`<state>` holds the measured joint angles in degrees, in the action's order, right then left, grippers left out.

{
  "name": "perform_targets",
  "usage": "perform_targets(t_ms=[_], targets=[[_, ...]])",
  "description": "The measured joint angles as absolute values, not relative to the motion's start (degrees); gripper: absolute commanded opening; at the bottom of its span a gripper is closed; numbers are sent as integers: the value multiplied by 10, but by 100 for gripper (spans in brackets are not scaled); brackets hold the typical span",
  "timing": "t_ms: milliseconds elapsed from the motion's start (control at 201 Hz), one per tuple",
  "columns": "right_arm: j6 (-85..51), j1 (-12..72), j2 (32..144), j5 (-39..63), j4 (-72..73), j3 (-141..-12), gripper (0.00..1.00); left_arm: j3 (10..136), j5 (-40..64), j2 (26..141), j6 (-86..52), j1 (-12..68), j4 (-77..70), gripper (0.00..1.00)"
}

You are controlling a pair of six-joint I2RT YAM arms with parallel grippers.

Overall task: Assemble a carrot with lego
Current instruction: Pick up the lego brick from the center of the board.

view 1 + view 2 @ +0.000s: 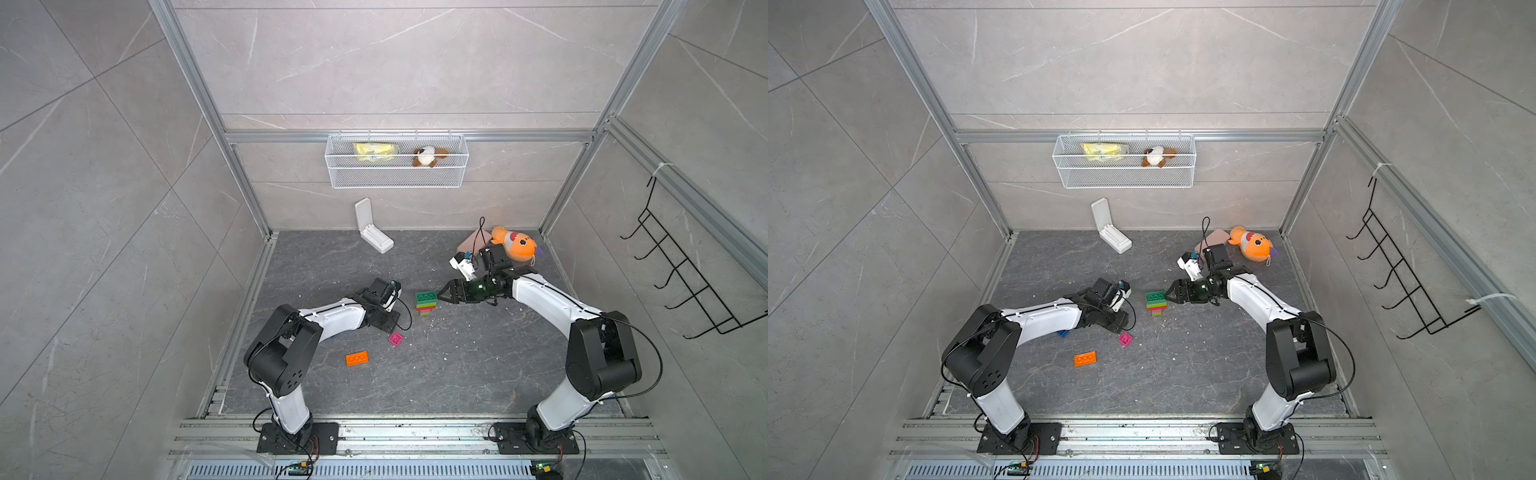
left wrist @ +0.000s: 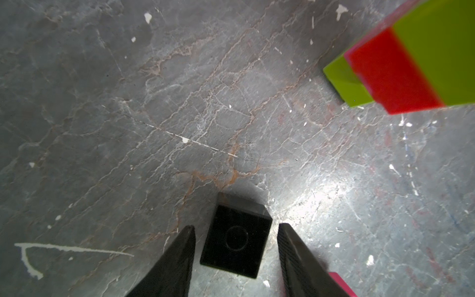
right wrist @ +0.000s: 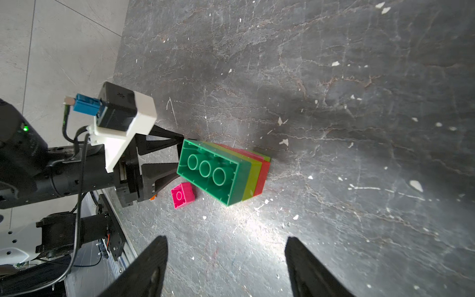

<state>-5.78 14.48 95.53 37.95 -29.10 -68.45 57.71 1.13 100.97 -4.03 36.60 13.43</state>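
Observation:
The carrot [image 1: 426,303] [image 1: 1156,301] [image 3: 223,172] is a short stack standing on the dark floor mid-table: a dark green brick, then lime, red and pink layers. Its lime and red side also shows in the left wrist view [image 2: 411,59]. My left gripper [image 2: 236,231] [image 1: 390,326] is open and tilted down. Its fingers straddle a small black lego brick [image 2: 236,241] with a gap on each side. My right gripper [image 3: 226,246] [image 1: 439,294] is open and empty, just right of the stack. Loose lego: a pink brick [image 1: 395,339], an orange brick [image 1: 357,358] and a blue brick [image 1: 1063,333] under the left arm.
A white hinged case [image 1: 374,232] stands at the back wall. An orange plush fish [image 1: 515,245] and a pink case [image 1: 473,241] lie at the back right. A wire basket [image 1: 397,160] hangs on the rear wall and a black hook rack [image 1: 685,282] on the right wall.

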Motion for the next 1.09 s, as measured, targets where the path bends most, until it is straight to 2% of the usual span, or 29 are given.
perform_targets(t_ms=[224, 403, 612, 881, 1095], targets=[[-58, 145, 955, 380, -291, -679, 74, 581, 11, 1016, -38, 364, 145, 42], [-58, 145, 955, 380, -291, -674, 73, 582, 11, 1016, -38, 362, 146, 45], [-58, 145, 955, 384, -291, -673, 73, 583, 11, 1016, -38, 362, 146, 43], [-52, 145, 955, 383, -291, -667, 73, 586, 16, 1016, -38, 362, 145, 28], [-41, 145, 936, 366, -310, -656, 73, 590, 11, 1011, -33, 362, 147, 21]])
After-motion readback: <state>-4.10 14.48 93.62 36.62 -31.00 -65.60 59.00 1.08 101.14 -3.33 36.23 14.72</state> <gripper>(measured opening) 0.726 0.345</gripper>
